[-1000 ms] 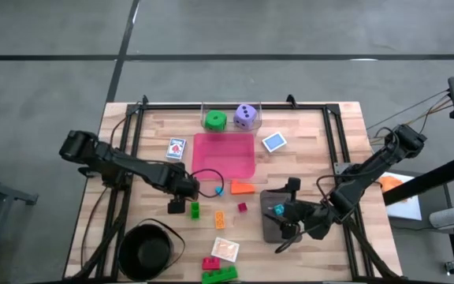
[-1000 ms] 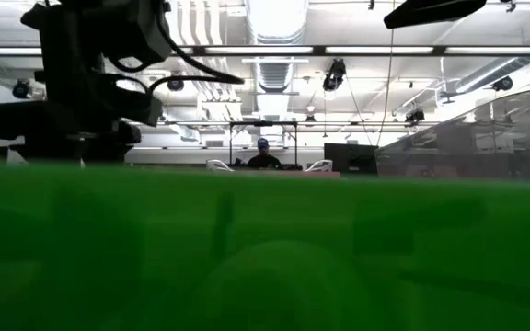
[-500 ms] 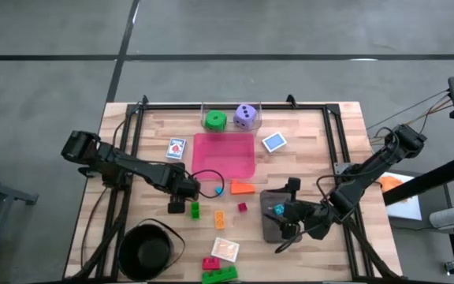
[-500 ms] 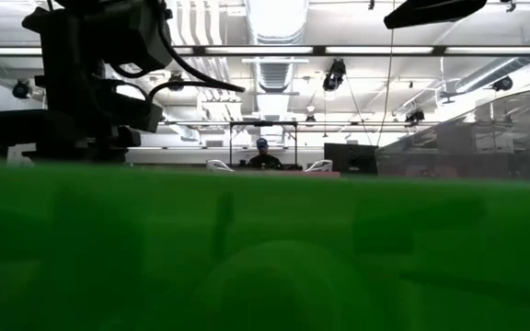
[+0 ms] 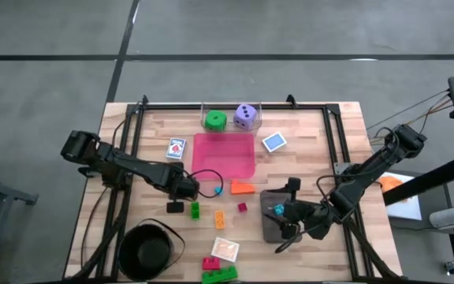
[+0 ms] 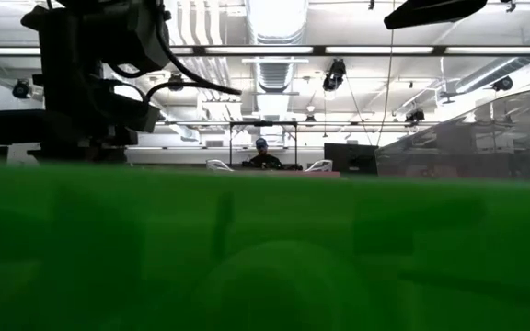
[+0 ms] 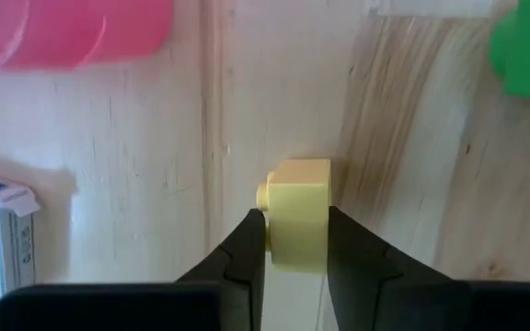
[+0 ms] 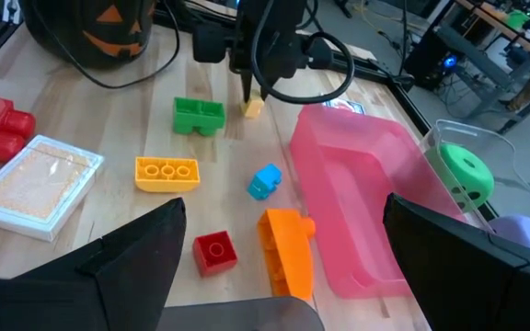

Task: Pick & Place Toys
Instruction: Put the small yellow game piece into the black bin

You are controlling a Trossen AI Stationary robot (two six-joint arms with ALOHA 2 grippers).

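Gripping the small yellow plastic brick (image 7: 298,213) beside the pink plastic tray (image 5: 224,155), the left gripper (image 7: 296,241), fingers closed on it, should probably lift next.

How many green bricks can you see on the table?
2. One small green brick sits near the table's middle, right beside the left gripper. A longer green brick lies at the near edge next to a red brick. More could be hidden under the arms.

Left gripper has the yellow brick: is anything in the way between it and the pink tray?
Nothing visible blocks it. The left gripper is shut on the yellow brick, and bare wood lies between it and the pink tray. The small blue brick sits off to one side, not on that line.
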